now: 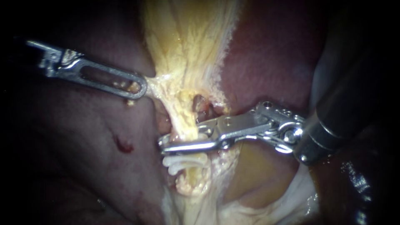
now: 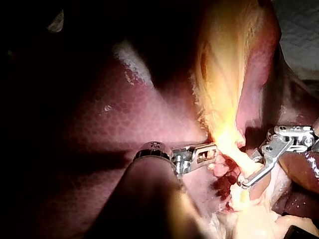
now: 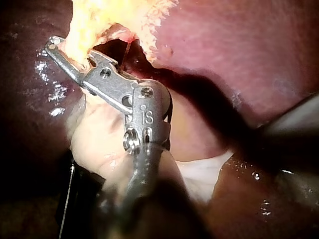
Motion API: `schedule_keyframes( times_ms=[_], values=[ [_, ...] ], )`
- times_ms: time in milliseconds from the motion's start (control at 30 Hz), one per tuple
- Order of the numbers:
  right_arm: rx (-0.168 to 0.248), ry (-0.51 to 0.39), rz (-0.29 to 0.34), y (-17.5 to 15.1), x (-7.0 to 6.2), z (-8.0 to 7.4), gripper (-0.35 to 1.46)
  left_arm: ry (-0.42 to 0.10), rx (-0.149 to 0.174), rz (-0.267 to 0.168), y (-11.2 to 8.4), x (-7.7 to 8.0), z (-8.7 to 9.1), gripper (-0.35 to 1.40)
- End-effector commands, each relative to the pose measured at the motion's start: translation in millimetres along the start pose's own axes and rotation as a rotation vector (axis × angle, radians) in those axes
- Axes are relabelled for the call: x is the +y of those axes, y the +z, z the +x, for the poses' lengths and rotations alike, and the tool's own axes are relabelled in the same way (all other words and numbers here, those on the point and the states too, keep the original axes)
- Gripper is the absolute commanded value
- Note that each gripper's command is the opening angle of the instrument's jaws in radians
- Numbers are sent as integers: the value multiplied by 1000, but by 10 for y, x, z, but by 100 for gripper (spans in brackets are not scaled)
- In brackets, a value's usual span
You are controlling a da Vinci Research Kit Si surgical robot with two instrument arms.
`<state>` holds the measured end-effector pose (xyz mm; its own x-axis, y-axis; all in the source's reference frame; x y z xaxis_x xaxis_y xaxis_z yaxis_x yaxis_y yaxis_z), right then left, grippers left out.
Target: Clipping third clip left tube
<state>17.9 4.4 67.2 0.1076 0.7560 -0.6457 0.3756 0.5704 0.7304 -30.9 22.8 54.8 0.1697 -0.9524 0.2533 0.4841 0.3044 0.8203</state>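
— At far left of the endoscope view, what is the left instrument point(image 1: 141, 88) doing?
— Its shaft comes in from the dark edge, over the liver point(image 1: 83, 158). The slotted jaws are pressed together on a pale strand point(image 1: 156, 82) at the border of the yellow tissue point(image 1: 187, 50). The strand runs taut from their tips into that tissue.
— And toward the middle?
— The yellow tissue narrows downward into the tube point(image 1: 185, 125). A small reddish opening point(image 1: 200, 104) sits just beside it, on its right.
— Where is the tube in relation to the right instrument point(image 1: 183, 141)?
— Between its jaws. They reach across from the right, one on each side of the tube. They are still open around it, not yet closed on it. The right wrist view agrees: yellow tissue lies between the two jaws.
— Any clips?
— Two white clips point(image 1: 183, 161) sit on the tube just below those jaws, one close under the other.
— Further right?
— The right instrument's wrist joint and thick dark shaft slant in from the upper right over more liver. Pale glistening tissue point(image 1: 291, 196) lies beneath them.
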Motion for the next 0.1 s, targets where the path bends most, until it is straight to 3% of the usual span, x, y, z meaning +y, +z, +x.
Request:
schedule_keyframes(
  times_ms=[33, 100],
  values=[
    [1, 0, 0, 0, 0, 0, -35, 0, 0, 0, 0, 0, 0, -35],
    [1, 0, 0, 0, 1, -1, -35, 0, 0, 0, 0, 0, 0, -35]
  ],
)
